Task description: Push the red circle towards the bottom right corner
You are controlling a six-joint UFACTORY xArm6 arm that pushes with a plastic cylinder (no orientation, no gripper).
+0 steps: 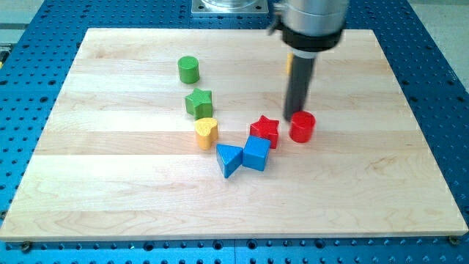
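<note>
The red circle [302,127], a short red cylinder, stands on the wooden board [146,191] right of centre. My tip [293,115] is at the circle's upper left edge, touching or nearly touching it. A red star [265,130] lies just left of the circle. The rod rises to the arm's grey body at the view's top.
A blue cube [256,154] and a blue triangle [229,159] lie below the red star. A yellow heart [207,133], a green star [198,103] and a green cylinder [188,70] stand to the left. A yellow block [289,63] shows partly behind the rod.
</note>
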